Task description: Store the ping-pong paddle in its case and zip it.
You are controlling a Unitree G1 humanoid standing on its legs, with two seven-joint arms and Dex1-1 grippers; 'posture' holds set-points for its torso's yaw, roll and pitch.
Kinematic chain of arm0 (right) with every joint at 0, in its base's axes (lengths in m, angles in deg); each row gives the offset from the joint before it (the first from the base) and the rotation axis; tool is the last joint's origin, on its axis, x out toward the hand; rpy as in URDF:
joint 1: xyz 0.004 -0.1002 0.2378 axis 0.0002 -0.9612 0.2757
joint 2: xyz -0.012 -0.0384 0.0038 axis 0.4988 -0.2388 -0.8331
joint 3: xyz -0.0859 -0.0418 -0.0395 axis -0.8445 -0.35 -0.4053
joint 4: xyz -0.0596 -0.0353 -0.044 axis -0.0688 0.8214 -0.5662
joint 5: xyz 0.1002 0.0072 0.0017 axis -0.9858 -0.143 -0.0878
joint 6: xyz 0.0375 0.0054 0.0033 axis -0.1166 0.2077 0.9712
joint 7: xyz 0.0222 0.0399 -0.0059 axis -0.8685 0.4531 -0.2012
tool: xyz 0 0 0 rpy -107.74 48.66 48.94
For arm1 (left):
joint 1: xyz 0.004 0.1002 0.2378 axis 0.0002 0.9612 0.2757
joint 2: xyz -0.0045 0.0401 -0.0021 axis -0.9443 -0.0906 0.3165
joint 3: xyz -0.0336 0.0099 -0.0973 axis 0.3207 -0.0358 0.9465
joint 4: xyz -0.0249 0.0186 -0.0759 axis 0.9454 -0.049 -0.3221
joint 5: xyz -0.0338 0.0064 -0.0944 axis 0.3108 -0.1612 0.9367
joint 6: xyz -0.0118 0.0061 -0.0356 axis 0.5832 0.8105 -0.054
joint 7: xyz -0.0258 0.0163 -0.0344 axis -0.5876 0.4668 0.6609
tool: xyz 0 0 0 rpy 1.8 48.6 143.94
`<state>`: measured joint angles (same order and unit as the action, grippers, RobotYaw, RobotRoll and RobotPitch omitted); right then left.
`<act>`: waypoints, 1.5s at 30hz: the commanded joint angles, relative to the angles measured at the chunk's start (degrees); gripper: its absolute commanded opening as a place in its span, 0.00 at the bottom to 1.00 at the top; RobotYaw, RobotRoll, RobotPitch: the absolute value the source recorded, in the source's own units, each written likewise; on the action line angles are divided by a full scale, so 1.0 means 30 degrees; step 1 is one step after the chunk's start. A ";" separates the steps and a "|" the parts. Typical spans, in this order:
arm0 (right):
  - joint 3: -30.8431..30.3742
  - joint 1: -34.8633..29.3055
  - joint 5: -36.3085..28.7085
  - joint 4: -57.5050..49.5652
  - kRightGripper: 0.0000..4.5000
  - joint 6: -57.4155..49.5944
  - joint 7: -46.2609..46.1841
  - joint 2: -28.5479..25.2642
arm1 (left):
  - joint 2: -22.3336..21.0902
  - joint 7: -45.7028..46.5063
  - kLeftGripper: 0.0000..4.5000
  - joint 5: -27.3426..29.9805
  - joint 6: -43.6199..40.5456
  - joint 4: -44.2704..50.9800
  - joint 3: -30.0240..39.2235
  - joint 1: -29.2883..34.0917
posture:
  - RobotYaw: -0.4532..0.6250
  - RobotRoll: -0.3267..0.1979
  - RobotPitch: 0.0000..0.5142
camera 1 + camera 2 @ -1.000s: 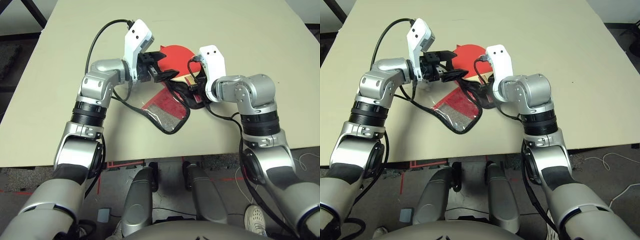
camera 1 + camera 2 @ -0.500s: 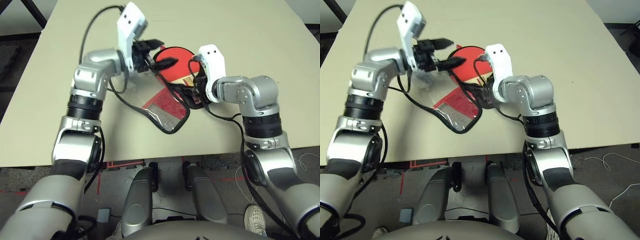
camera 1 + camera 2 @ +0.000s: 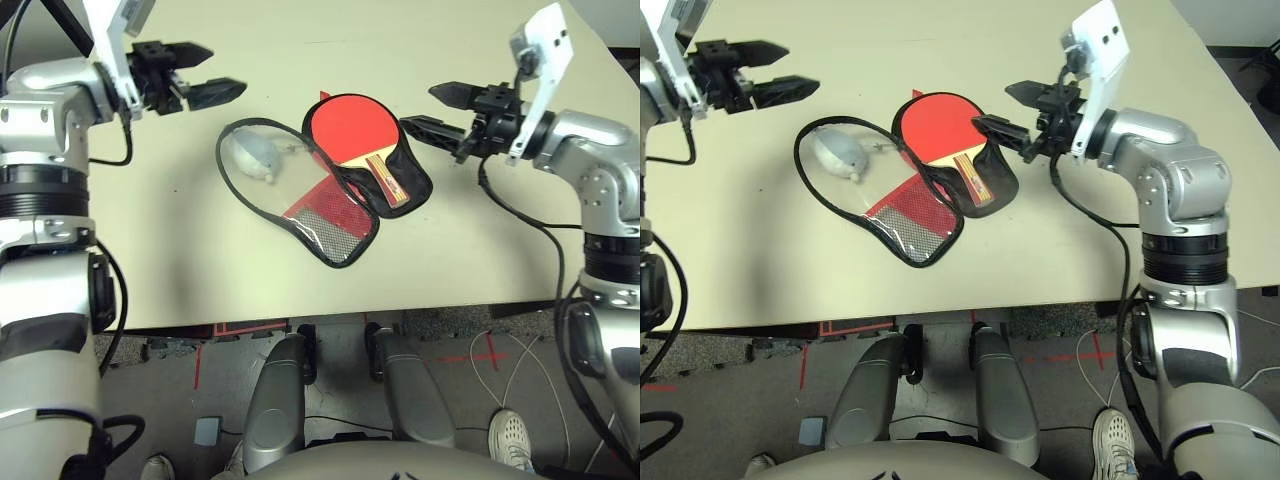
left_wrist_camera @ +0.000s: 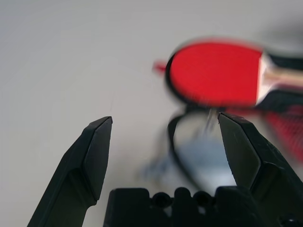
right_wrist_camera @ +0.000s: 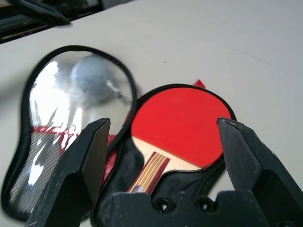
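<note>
Near the table's middle, a bit toward its front edge, the case lies unzipped and spread flat in two halves. On the right half's black lining sits the ping-pong paddle, red face up. Its long axis runs diagonal: round head toward the table's far side, handle pointing at the front edge and slightly right. Handle is pale wood with red and dark stripes, and its end stays inside the case's black zipper rim. The head fills the upper part of that half; a small red tab pokes out at the far rim.

The left half is folded open, with a shiny clear panel over the far part and red plus mesh at the near end, close to the front edge. A pale grey-white lump rests in the far part of that half, behind the clear panel. No writing or logo can be read.

Left gripper hangs over the table's far left area, well apart from the case, fingers spread wide, nothing between them. Right gripper hovers just right of the paddle's head, fingers spread wide too, holding nothing, tips aimed at the case.
</note>
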<state>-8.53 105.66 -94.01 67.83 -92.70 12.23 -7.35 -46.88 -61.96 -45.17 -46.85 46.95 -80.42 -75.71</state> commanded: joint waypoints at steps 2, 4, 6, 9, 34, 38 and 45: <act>-0.0082 -0.0324 -0.0708 -0.0004 0.99 0.0294 0.1336 -0.0449 | -0.0865 -0.0737 1.00 -0.0711 0.0459 -0.0639 -0.0240 0.1604 | 0.47 0.62 0.50; -0.0173 -0.0448 -0.0754 -0.0138 0.99 0.0243 0.1518 -0.0572 | -0.1031 -0.1204 1.00 -0.0609 0.0003 -0.0396 -0.0283 0.2293 | 0.46 0.62 0.50; -0.0236 -0.0548 -0.0746 -0.0257 0.99 0.0133 0.1524 -0.0636 | -0.1207 -0.1765 1.00 -0.0519 -0.0283 0.0058 -0.0384 0.3195 | 0.46 0.62 0.50; -0.0254 -0.0560 -0.0770 -0.0386 0.99 0.0109 0.1426 -0.0653 | -0.1194 -0.2345 1.00 -0.0274 -0.1300 0.1697 -0.0679 0.4634 | 0.46 0.62 0.50; 0.1102 0.1096 -0.0388 0.2713 0.99 -0.1220 -0.1840 -0.1824 | 1.0074 0.0736 1.00 0.2481 -0.4190 0.3387 -0.3181 -0.1670 | 0.41 0.62 0.54; 0.1474 0.1391 -0.0173 0.3729 0.99 -0.3134 -0.3631 -0.2005 | 1.1222 0.1089 1.00 0.2327 -0.3062 0.2490 -0.3035 -0.2475 | 0.41 0.62 0.54; 0.2621 0.1668 -0.1281 0.4377 0.99 -0.9739 -0.5966 -0.1922 | 1.0152 0.1332 1.00 0.3180 -0.4722 0.6445 -0.2380 -0.1729 | 0.42 0.62 0.54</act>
<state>-2.35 110.36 -96.55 80.53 -117.47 -4.24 -13.05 -15.36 -58.06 -36.62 -59.23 62.83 -87.74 -82.47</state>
